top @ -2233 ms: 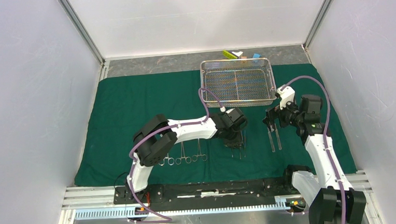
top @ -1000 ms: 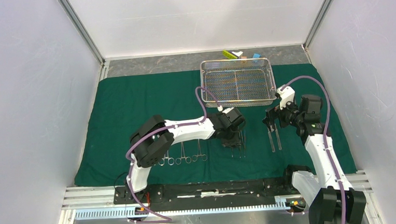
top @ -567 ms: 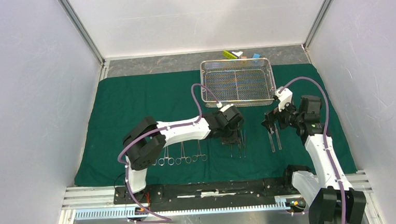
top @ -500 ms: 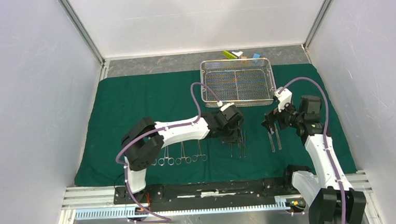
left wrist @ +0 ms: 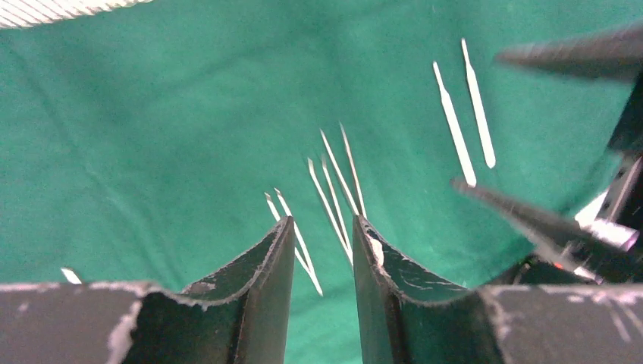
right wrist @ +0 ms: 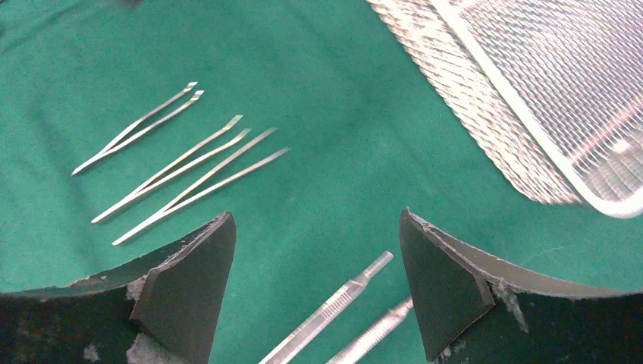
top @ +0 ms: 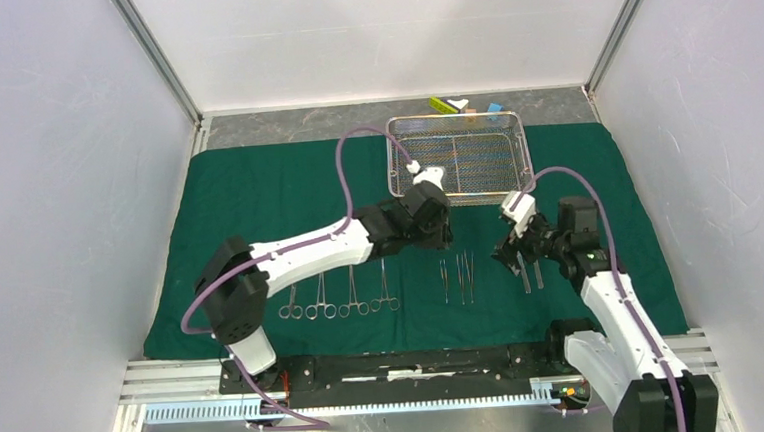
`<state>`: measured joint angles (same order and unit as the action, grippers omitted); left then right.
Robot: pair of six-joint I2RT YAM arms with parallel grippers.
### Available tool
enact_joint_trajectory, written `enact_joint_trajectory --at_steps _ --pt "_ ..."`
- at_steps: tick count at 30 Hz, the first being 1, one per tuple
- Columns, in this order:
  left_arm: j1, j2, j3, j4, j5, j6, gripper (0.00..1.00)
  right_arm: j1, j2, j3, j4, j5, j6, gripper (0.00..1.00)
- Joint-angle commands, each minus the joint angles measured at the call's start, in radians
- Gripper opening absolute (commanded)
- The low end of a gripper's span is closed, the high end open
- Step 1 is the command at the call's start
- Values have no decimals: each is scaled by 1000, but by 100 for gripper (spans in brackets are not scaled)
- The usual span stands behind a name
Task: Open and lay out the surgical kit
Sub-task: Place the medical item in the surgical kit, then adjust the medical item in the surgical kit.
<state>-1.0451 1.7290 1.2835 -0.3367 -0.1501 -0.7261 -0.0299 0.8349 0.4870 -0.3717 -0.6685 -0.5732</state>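
Note:
The dark green cloth (top: 258, 214) lies spread flat. At the back of it stands the silver mesh tray (top: 392, 165), which looks empty. Several ring-handled clamps (top: 338, 305) lie in a row at the front. To their right lie three tweezers (top: 459, 277) and two slim steel handles (top: 532, 279). My left gripper (top: 443, 240) hovers behind the tweezers (left wrist: 334, 189), open by a narrow gap and holding nothing (left wrist: 322, 227). My right gripper (right wrist: 315, 220) is wide open, low over the two handles (right wrist: 334, 307), and grips nothing.
Small yellow-green, brown and blue blocks (top: 451, 105) lie on the bare table behind the tray. The mesh tray's corner (right wrist: 531, 91) is close to the right gripper's far side. White walls with metal posts enclose the table on three sides.
My left arm has lifted off the tweezers and swung back toward the tray, leaving them uncovered on the cloth. The right gripper has shifted left and down over the two handles.

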Motion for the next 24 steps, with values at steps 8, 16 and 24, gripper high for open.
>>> enact_joint_trajectory --at_steps 8,16,24 --pt "286 -174 -85 134 -7 193 41 323 91 -42 186 162 -61 80" --pt "377 -225 -100 160 45 170 41 444 195 -29 221 260 -85 79" --pt "413 -259 -130 194 81 156 42 513 264 -14 246 344 -79 79"
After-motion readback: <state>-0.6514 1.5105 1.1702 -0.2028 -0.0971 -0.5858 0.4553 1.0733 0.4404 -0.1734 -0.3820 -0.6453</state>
